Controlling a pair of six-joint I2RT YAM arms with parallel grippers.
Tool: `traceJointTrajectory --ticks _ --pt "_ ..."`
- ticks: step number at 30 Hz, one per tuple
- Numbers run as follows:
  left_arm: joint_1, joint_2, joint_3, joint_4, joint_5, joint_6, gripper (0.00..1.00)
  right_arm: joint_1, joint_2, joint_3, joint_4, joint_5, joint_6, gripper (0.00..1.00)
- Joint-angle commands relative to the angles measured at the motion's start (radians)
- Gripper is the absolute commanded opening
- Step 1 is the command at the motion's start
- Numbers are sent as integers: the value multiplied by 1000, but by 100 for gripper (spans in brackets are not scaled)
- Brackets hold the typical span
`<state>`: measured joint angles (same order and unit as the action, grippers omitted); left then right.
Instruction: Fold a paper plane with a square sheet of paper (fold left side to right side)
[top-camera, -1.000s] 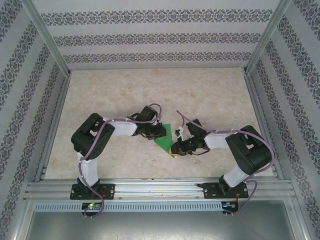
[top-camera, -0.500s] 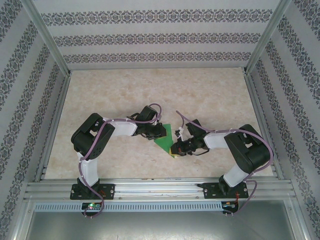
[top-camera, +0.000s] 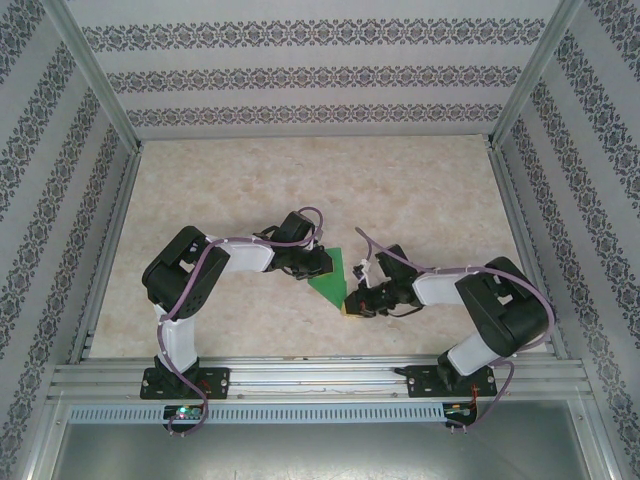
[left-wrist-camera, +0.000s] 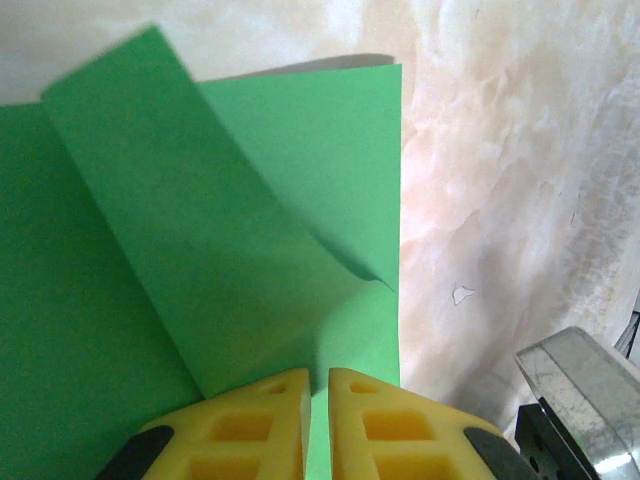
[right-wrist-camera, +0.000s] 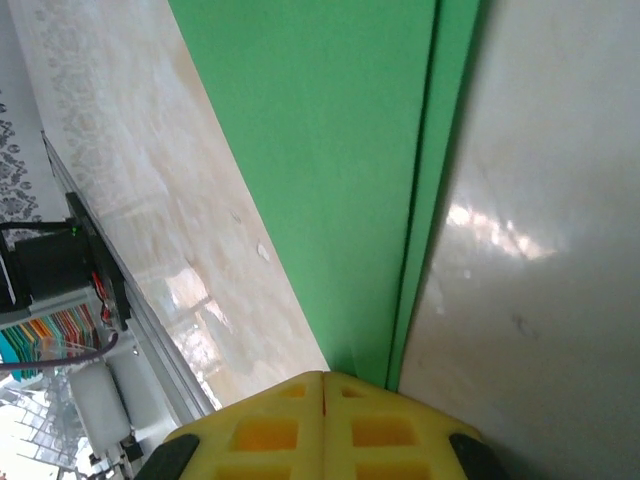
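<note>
Caught from above: a thin, bright green sheet of paper (top-camera: 335, 280) lying near the middle front of the pale marbled desk (top-camera: 420, 190), between 2 black-and-white robot arms reaching in from either side. Found the left hand (top-camera: 320, 267) at the sheet's left edge and the right hand (top-camera: 348, 304) at its near corner, both touching the paper.

Saw, from the left wrist, the same sheet (left-wrist-camera: 300, 170) with 1 flap raised off the layer beneath and curled at its free corner, with bare desk (left-wrist-camera: 500, 150) to its right. Showed the left hand (left-wrist-camera: 318, 425) closed to a thin slit on the flap's near edge, yellow fingertips (left-wrist-camera: 250, 430) almost meeting, green visible in the slit.

Saw, from the right wrist, the sheet (right-wrist-camera: 330, 150) as 2 stacked layers flat on the desk (right-wrist-camera: 540, 200), a narrow strip of the lower layer showing along a long straight edge. Showed the right hand (right-wrist-camera: 322, 410) shut and pressed on the sheet's near corner, with no paper between its yellow fingertips (right-wrist-camera: 260, 435).
</note>
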<state>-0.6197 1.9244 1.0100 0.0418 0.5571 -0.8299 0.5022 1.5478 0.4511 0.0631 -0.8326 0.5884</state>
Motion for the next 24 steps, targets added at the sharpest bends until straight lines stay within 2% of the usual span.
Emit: traceJointTrajectory --ticks 1,6,11,14,19,24 --pt "17 46 -37 -85 -58 16 15 19 -22 -35 -137 2 -11 0" --pt "17 39 -38 -85 -55 19 15 1 -152 2 -193 -21 -18 0" --pt "17 34 -36 -83 -54 20 15 -31 -237 29 -145 -70 -8 0" --pt "15 35 -38 -77 -52 17 15 -30 -205 55 -76 -39 13 0" --pt "12 36 -38 -73 -50 15 15 -14 -114 104 20 85 47 0" --pt "12 38 -35 -73 -49 15 15 -5 -15 153 33 122 48 0"
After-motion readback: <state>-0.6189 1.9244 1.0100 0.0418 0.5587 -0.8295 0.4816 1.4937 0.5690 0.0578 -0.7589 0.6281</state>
